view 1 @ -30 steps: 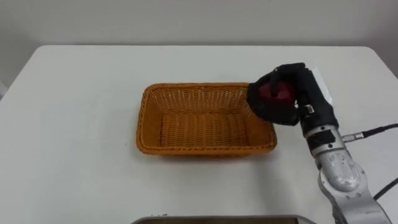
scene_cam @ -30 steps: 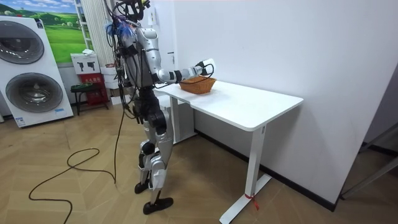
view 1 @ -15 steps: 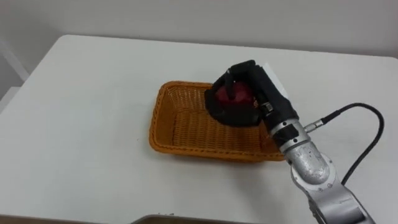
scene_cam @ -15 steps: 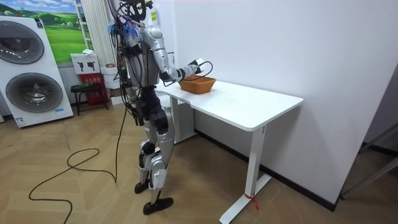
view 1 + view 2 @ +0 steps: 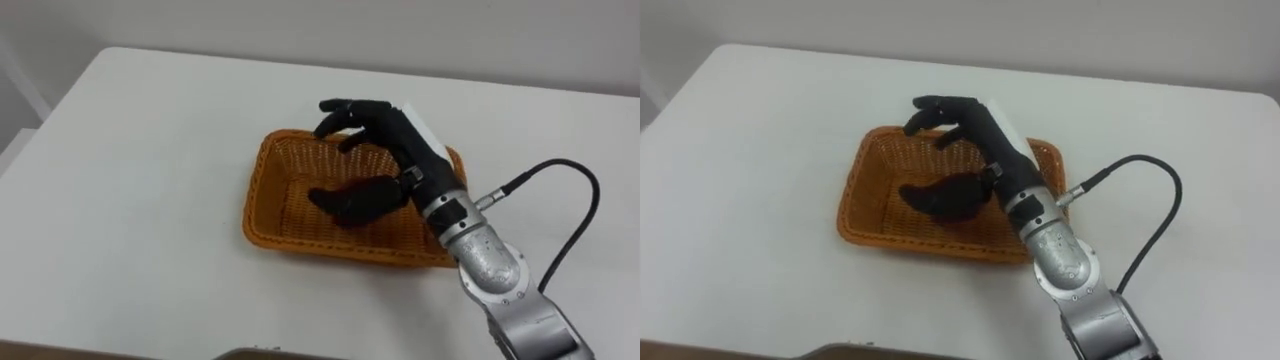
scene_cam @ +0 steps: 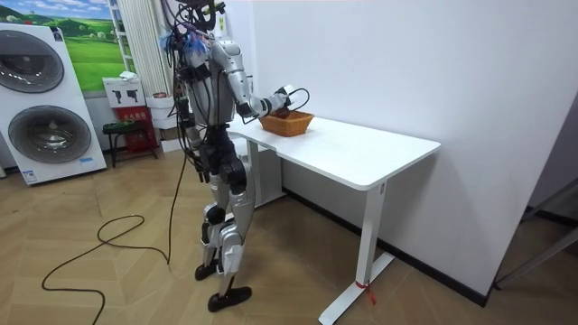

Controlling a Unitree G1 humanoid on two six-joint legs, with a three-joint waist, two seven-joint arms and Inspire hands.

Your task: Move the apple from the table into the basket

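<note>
Left eye view: the right hand [image 5: 400, 145] comes in from 5 o'clock and hangs over a woven basket [image 5: 257, 195] on the white table [image 5: 130, 150]. Its fingers [image 5: 345, 108] are spread toward 10 o'clock and its thumb [image 5: 350, 200] is held wide below them, so the hand is apart and clamped on nothing. The basket's long axis runs from 9 to 3 o'clock, and the hand covers the middle and the 3 o'clock half. The apple is hidden. A dark rounded mass lies low in the basket beside the thumb, and from here I cannot tell whether it is all thumb or partly fruit. My judgement is that the apple lies in the basket directly under the palm, so the coming move turns on lifting the hand straight up and back toward 5 o'clock without dragging anything out. The right eye view sees more of the basket's 9 o'clock floor, which is bare weave. The room view adds what the eye views lack: the robot stands upright at the table's long side across from the wall, with a washing machine [image 6: 45, 99] behind it.
</note>
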